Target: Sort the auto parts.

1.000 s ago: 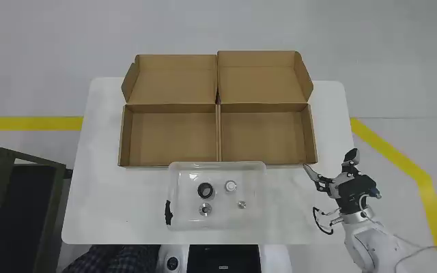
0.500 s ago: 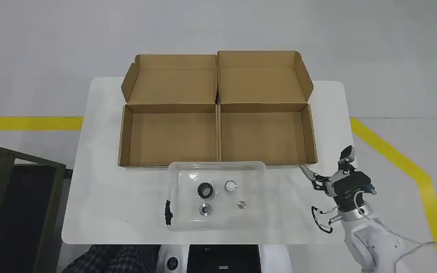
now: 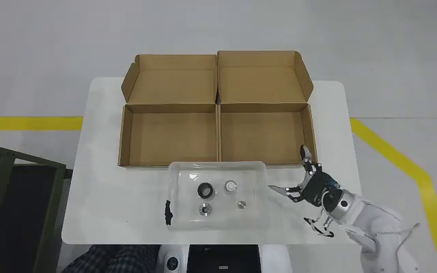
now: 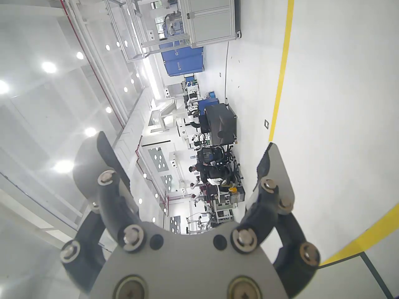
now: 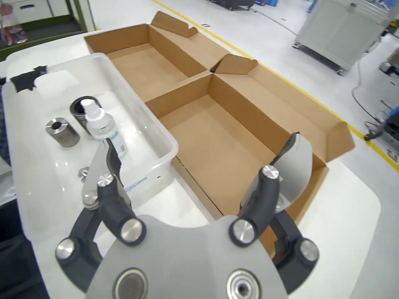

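Observation:
A clear plastic bin [image 3: 256, 167] at the table's front holds a black ring [image 3: 205, 190], a white spray bottle [image 3: 231, 185], a steel cylinder [image 3: 205, 209] and a small steel nut [image 3: 242, 203]. My right gripper [image 3: 287, 168] hovers open and empty just right of the bin, by the right box's front corner. Its wrist view looks past the open right gripper [image 5: 202, 144] at the bottle [image 5: 101, 124], black ring [image 5: 81, 107], cylinder [image 5: 61, 132] and nut [image 5: 83, 174]. My left gripper [image 4: 187, 144] is open and empty, facing the room.
Two open cardboard boxes stand side by side behind the bin, the left box [image 3: 171, 136] and the right box [image 3: 263, 136], both empty, lids folded back. Black tape [image 3: 167, 211] sticks to the bin's left end. Bare table lies right of the boxes.
My right gripper has swung left from the table's right edge toward the bin and turned, staying open. The parts and boxes have not moved.

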You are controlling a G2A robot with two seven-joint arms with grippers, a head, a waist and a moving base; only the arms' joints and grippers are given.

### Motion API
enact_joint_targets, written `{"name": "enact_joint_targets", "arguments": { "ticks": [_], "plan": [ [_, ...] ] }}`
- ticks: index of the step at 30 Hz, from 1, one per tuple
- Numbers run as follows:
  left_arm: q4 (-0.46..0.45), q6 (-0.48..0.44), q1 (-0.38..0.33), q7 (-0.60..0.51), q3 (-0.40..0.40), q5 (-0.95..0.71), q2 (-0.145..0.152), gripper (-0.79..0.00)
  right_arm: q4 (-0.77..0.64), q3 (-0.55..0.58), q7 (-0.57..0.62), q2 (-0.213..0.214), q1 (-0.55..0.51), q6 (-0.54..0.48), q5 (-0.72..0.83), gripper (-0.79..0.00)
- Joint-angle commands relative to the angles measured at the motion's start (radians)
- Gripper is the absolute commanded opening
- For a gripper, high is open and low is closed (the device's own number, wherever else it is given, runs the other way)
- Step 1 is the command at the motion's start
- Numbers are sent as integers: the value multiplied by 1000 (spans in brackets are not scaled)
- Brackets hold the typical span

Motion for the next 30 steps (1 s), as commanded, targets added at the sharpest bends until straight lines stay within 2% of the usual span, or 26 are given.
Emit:
{"name": "enact_joint_targets", "arguments": {
  "ticks": [1, 7, 19, 30],
  "plan": [
    [0, 0, 0, 0, 0, 0, 0, 0, 0, -23, 35, 3, 24, -44, 1, 0],
    [0, 0, 0, 0, 0, 0, 0, 0, 12, -117, 154, 12, 104, -151, 9, 0],
    [0, 0, 0, 0, 0, 0, 0, 0, 20, -308, 352, 22, 202, -149, 69, 0],
    [0, 0, 0, 0, 0, 0, 0, 0, 61, -426, 417, 23, 268, -104, 26, 0]
  ]
}}
